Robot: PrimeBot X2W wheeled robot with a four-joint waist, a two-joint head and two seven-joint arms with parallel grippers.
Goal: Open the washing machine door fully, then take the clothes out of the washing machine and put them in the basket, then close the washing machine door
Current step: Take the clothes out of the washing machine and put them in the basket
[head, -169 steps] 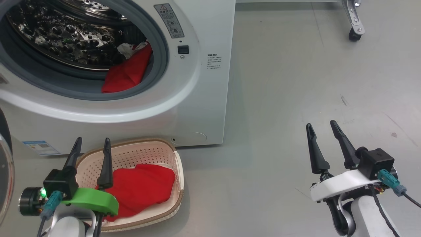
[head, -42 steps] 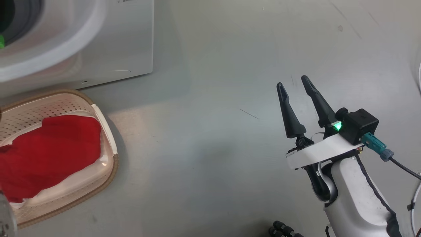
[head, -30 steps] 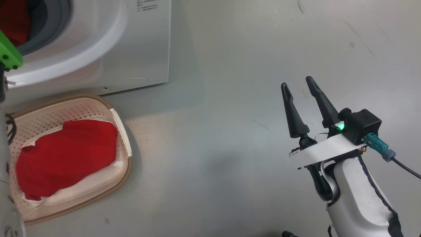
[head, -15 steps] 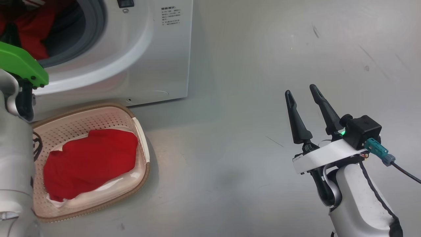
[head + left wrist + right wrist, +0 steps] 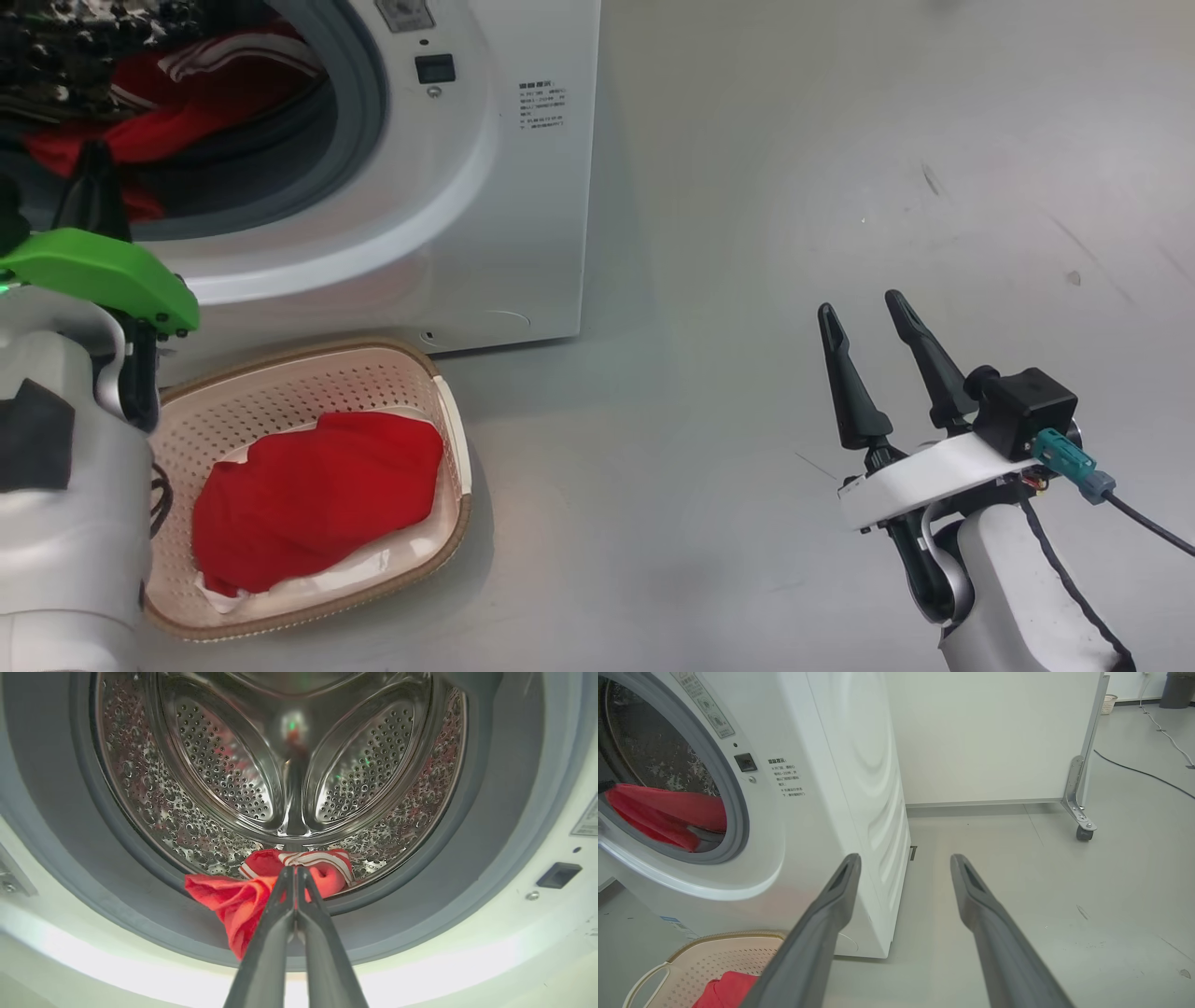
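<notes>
The clothes (image 5: 224, 900) hang bright red, white-striped, crumpled over the seal (image 5: 397, 905)

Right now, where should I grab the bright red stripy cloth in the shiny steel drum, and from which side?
Grip the bunched front fold of the bright red striped garment, where it spills over the grey rubber seal. Come straight from the front, through the opening of the white washing machine, since that fold pokes out toward you. The left gripper looks shut on it there.
</notes>
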